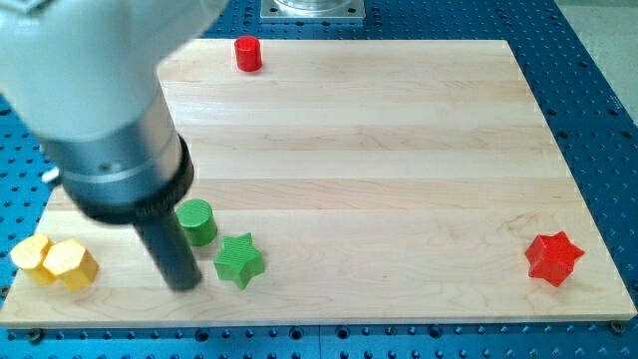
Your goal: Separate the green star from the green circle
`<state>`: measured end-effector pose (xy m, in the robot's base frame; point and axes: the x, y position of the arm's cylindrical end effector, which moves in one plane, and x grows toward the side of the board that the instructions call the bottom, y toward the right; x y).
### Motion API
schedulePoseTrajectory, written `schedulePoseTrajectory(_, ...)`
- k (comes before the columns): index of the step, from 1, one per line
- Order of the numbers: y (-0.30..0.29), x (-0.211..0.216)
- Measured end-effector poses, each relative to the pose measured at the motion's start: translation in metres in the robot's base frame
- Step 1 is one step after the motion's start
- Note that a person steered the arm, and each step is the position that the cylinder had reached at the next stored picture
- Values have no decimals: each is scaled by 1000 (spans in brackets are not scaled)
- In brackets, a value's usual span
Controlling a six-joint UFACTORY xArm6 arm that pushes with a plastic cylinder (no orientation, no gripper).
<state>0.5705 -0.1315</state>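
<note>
The green star [239, 260] lies near the board's bottom edge, left of centre. The green circle [197, 221], a short cylinder, stands just up and left of the star, with a small gap between them. My tip [183, 284] rests on the board at the bottom left, just below the green circle and just left of the green star, a short way from both. The rod and the arm's wide grey body [100, 110] rise toward the view's top left and hide that part of the board.
A yellow hexagon [70, 264] and another yellow block [31, 256] sit at the board's bottom left corner. A red cylinder [248, 53] stands at the top edge. A red star [553, 257] lies at the bottom right. The wooden board [399, 150] lies on a blue perforated table.
</note>
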Motion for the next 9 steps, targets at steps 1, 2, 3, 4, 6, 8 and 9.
schedulePoseTrajectory(1,83,-48)
schedulePoseTrajectory(2,63,-48)
schedulePoseTrajectory(3,17,0)
schedulePoseTrajectory(4,-2,25)
schedulePoseTrajectory(6,127,-27)
schedulePoseTrajectory(8,149,-81)
schedulePoseTrajectory(9,183,-86)
